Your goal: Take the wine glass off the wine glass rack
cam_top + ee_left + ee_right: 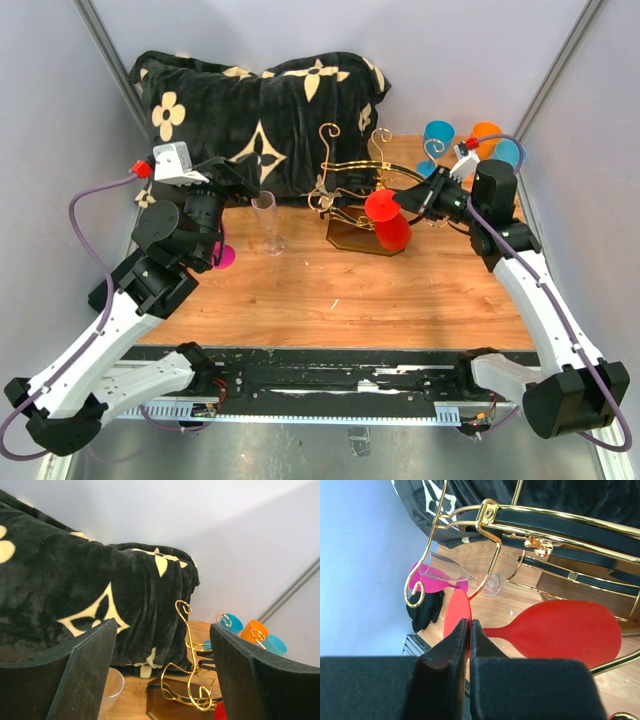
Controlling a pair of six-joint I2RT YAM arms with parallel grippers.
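at the near edge of the wood-grain worktop (330, 300) two robot arms reach in from either side. the left gripper (164, 625) hangs above the left side with its black fingers spread wide and nothing between them. just under that arm a pink rounded object (224, 256) shows, mostly hidden. a tall clear glass flute (267, 220) stands upright beside it, apart from the left gripper.

right of centre, the right gripper (469, 622) has its two fingers pressed together on the edge of the round foot of a red wine glass (392, 232). the glass is upside down, foot uppermost and bowl below. it sits at the right front of the gold wire wine glass rack with curled scroll ends (345, 205), its bowl in front of the rack's dark brown base. whether the foot is seated in one of the rack's black-lined arms cannot be told.

the rack stands towards the back of the worktop, right of the middle. behind it, at the back right corner, are a blue plastic cup (438, 133), an orange plastic cup (487, 131) and a second blue cup (508, 152). a black plush cushion with cream flower motifs (260, 110) lies along the back edge, from the left corner to the middle.
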